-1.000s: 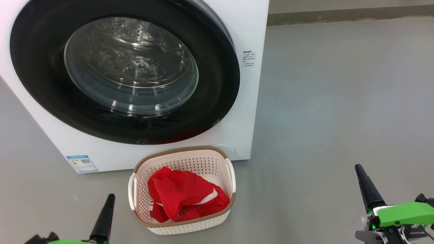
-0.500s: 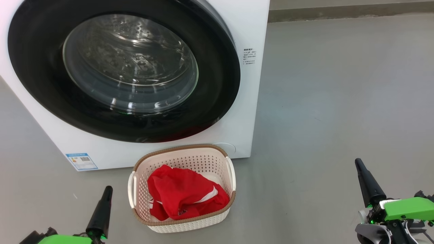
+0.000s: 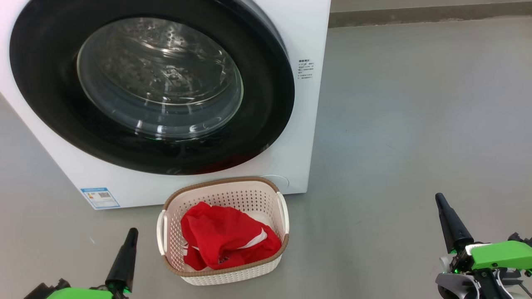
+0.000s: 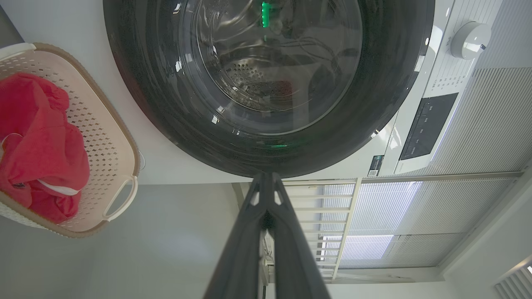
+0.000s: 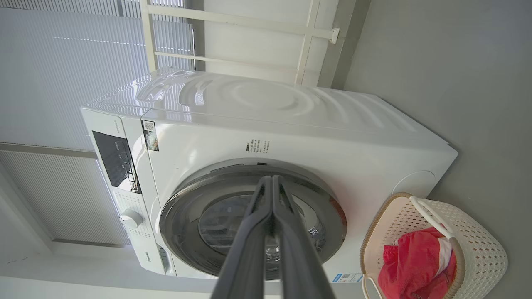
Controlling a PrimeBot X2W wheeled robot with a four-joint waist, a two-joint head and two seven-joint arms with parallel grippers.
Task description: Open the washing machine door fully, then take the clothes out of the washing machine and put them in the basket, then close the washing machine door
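– Two pincers, both clenched with nothing between the fingers. The left pincer sits at the lower left of the head view, its dark fingers pressed into a single point. The right pincer sits at the lower right, closed the same way. Each wrist view shows its own two fingers meeting at the tips.

– Are they touching anything?

– No. The left one hangs over the floor near the left side of the basket, apart from it. The right one is well apart from the basket, over bare grey floor.

– Where are the clothes?

– The clothes lie in the basket: a red heap with a white stripe showing, bunched toward the near side.

– And the basket itself?

– Upright on the floor, just in front of the washing machine, below the lower right part of the door. Whether its far rim touches the white front, I cannot tell.

– How does the door stand?

– Shut, flat against the front. Through the glass inside its black rim the holed steel drum shows. A small blue-white label sits at the front's lower left corner, left of the basket.
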